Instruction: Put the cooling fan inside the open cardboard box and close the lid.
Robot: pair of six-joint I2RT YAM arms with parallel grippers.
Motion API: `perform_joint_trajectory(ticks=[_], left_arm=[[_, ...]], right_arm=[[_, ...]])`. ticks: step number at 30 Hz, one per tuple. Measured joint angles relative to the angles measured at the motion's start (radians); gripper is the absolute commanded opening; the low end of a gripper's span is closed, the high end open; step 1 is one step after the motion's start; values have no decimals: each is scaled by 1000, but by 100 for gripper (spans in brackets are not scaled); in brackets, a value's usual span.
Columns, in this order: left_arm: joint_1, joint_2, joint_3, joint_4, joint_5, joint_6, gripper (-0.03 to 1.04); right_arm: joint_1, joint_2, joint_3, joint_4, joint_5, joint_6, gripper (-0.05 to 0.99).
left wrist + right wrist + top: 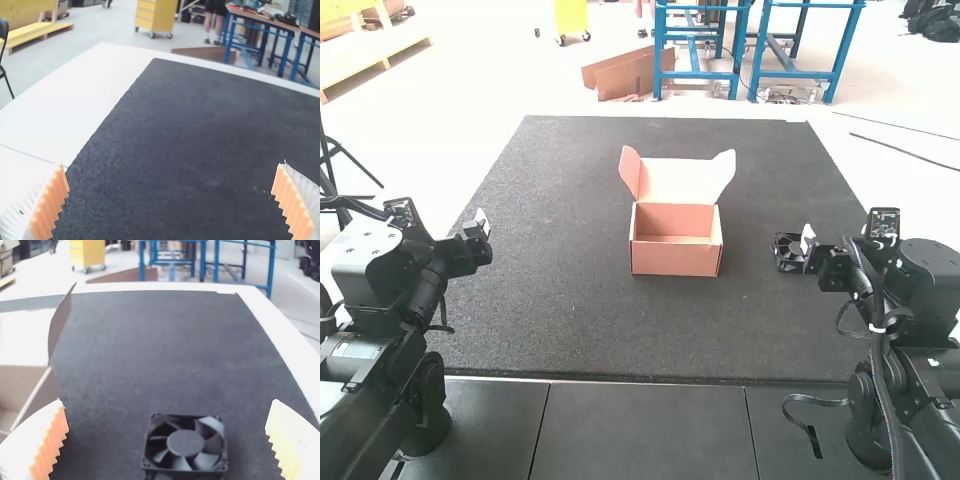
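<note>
- The table [470, 130] is white, and a black mat [560, 260] covers most of its top.
- The left arm [380, 290] stands at the near left corner of the mat, the right arm [910, 290] at the near right side.
- The box [675, 255] stands near the middle of the mat. It is brown cardboard and it is open.
- Its lid [680, 175] stands upright at the far side, with a small flap turned forward at each end.
- The left gripper [478, 228] is over the left edge of the mat, well apart from the box. In the left wrist view this gripper [170, 172] has its white ribbed fingers [47, 205] with orange pads spread wide, and only mat lies between them.
- The right gripper [808, 243] is well above the mat, to the right of the box. In the right wrist view this gripper [166, 407] has its fingers [47, 445] spread wide as well, and they hold nothing.
- The fan [786, 252] is black and square. It lies flat on the mat, right of the box and apart from it, just before the right gripper. In the right wrist view the fan [185, 445] lies between the two spread fingers, and neither finger touches it.
</note>
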Motion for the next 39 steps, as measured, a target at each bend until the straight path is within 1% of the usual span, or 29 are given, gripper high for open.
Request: perform_joint_trajectory(ticks=[2,6,13,29,39], left_arm=[[0,0,0,1,0,-30,96],[-1,0,0,14,0,-26,96],[-10,0,0,16,0,-21,97],[-10,0,0,16,0,-10,97],[-10,0,0,20,0,18,97]], right_arm=[[0,0,0,0,-4,3,91],[0,0,0,0,-4,3,91],[0,0,0,0,-4,3,91],[0,0,0,0,-4,3,91],[0,0,0,2,-3,26,91]])
